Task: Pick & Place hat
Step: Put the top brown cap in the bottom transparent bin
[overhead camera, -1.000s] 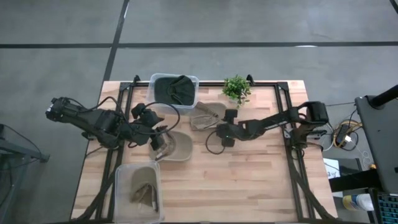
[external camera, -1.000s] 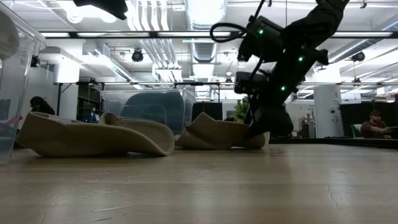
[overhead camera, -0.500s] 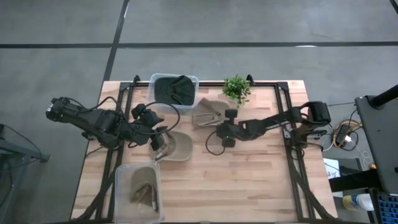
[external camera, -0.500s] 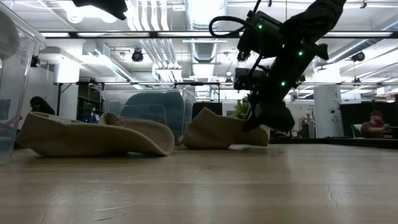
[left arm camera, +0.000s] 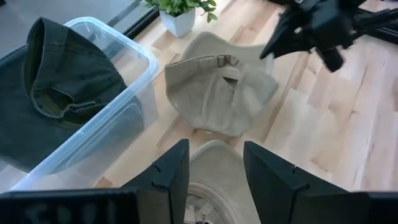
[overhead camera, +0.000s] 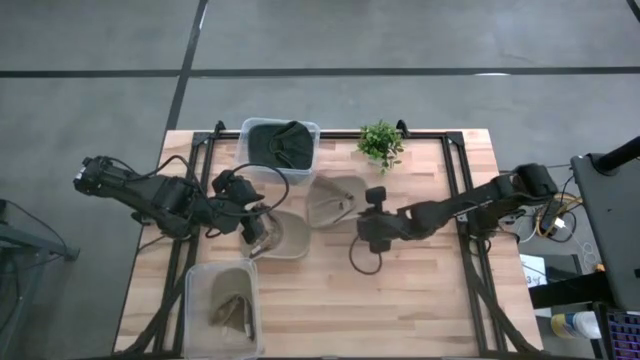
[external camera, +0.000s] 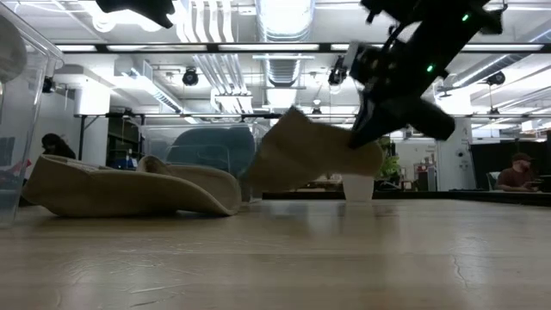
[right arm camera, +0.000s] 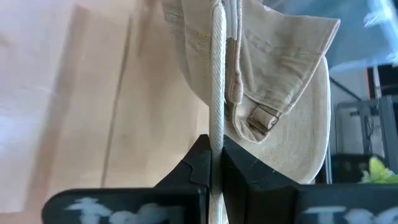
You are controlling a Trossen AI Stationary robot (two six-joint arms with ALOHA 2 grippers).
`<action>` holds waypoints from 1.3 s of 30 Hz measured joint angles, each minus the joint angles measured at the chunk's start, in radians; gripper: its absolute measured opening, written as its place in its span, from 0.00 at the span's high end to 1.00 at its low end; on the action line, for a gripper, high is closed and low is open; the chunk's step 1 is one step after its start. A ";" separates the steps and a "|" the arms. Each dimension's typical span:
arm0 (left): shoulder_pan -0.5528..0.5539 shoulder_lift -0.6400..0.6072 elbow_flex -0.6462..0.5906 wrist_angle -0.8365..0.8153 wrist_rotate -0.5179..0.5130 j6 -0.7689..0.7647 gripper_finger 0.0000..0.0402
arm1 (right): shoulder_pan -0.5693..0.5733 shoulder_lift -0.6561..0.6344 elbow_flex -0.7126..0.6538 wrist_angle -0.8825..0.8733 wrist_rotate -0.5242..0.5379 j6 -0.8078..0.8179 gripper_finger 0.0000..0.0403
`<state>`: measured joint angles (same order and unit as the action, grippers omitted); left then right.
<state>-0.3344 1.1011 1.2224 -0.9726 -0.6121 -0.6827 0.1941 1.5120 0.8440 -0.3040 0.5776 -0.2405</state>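
Two beige hats were out on the wooden table (overhead camera: 400, 280). The right gripper (overhead camera: 362, 209) had its fingers pressed together on the edge of one beige hat (overhead camera: 332, 199), and this hat hung lifted off the table surface near the middle, just right of the clear bin with a dark hat (overhead camera: 280, 145) at the far side. The left gripper (overhead camera: 262, 226) stood with its fingers apart, holding nothing, over the second beige hat (overhead camera: 287, 236). A small potted plant (overhead camera: 380, 143) stood at the far edge. Near the left corner was another clear bin (overhead camera: 195, 310) with folded hats inside.
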 joint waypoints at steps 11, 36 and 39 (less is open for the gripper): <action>0.000 0.000 0.000 0.004 0.092 -0.095 0.64 | 0.148 -0.091 0.000 -0.013 -0.031 -0.100 0.97; 0.096 0.000 0.000 0.242 0.336 -0.463 0.64 | 0.363 -0.064 0.123 0.278 -0.058 -0.679 0.97; 0.111 0.009 0.000 0.271 0.392 -0.472 0.64 | 0.358 -0.028 0.156 0.277 -0.058 -0.732 0.97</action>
<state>-0.2230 1.1105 1.2224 -0.7014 -0.2201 -1.1550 0.5520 1.4836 0.9995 -0.0267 0.5191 -0.9725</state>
